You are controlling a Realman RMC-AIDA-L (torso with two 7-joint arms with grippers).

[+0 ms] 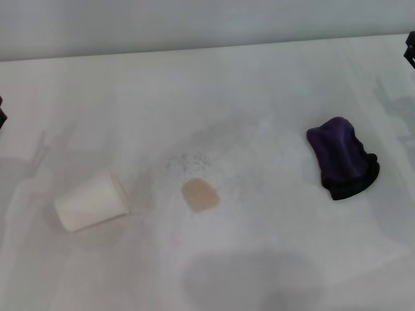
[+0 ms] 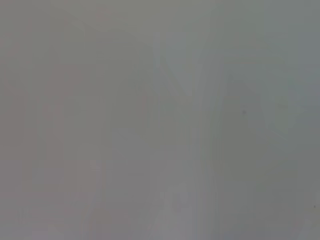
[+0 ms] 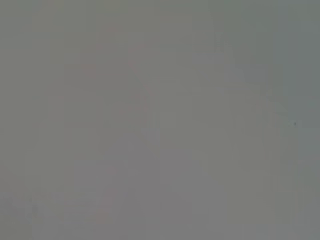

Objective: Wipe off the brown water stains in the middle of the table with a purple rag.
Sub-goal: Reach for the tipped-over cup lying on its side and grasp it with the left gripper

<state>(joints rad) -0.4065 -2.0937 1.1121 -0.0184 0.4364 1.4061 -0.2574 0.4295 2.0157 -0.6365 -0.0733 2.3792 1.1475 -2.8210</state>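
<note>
A small tan-brown water stain [image 1: 200,194] lies flat near the middle of the white table [image 1: 259,84]. The purple rag [image 1: 341,157], a dark wrinkled lump with a black edge, rests on the table to the right of the stain, untouched. Only a dark sliver of my left gripper [image 1: 2,113] shows at the left edge of the head view, and a sliver of my right gripper [image 1: 410,52] at the upper right edge. Both are far from the rag and the stain. The wrist views show only plain grey surface.
A white paper cup [image 1: 91,201] lies on its side to the left of the stain, inside a faint ring mark. Faint grey speckles [image 1: 188,160] sit just behind the stain. The table's far edge [image 1: 207,48] meets a grey wall.
</note>
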